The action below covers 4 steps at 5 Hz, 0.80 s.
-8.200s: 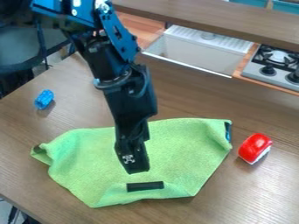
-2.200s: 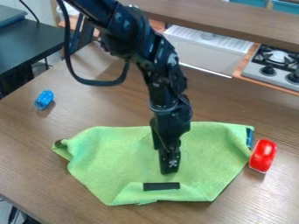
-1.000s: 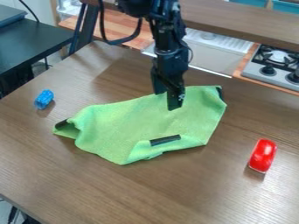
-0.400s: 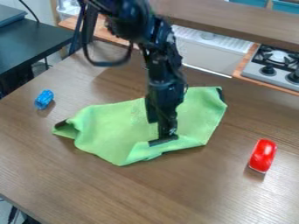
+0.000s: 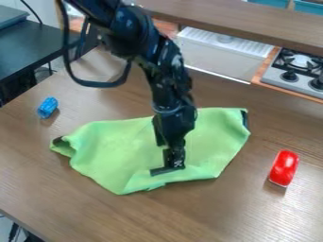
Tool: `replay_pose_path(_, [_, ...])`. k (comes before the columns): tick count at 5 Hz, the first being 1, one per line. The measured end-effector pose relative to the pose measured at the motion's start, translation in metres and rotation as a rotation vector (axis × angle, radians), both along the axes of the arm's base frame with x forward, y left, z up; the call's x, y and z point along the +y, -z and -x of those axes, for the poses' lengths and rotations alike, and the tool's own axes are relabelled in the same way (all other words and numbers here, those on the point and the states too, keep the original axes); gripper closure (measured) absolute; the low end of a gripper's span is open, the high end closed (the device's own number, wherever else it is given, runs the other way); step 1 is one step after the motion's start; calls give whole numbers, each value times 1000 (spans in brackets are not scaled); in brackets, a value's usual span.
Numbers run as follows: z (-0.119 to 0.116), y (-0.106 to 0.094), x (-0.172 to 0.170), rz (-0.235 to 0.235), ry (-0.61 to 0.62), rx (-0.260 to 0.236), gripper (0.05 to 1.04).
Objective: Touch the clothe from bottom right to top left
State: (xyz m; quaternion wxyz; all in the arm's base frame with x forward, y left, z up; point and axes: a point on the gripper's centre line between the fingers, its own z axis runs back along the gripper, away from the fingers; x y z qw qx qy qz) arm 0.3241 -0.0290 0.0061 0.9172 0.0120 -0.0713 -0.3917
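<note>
Arm (image 5: 165, 71) was cut off by the top edge. Part of green cloth (image 5: 114, 151) was covered by arm and hand (image 5: 174, 164); right part of dark strip (image 5: 159, 171) was blocked by hand. Stove (image 5: 277, 78) was cropped at right, table (image 5: 189, 215) at bottom.

This is looking like a robot lab with a kitchen mock-up: a black robot arm (image 5: 167, 66) is hanging over a wooden table (image 5: 69, 184). Beyond the table's far edge, a white sink (image 5: 211, 54) is sitting beside a stove (image 5: 274, 78), whose dark knobs (image 5: 289, 76) are facing the table. Near the far-left corner, a dark desk (image 5: 38, 42) is standing, a loose cable (image 5: 33, 13) running behind it.
</note>
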Motion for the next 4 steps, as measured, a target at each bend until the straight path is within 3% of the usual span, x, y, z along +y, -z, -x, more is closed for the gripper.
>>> replay_pose_path(2, [32,1,-9,3,71,-4,84])
replay_pose_path(3, [33,1,-8,1,74,-4,84])
replay_pose_path(4, [39,0,-7,35,52,22,85])
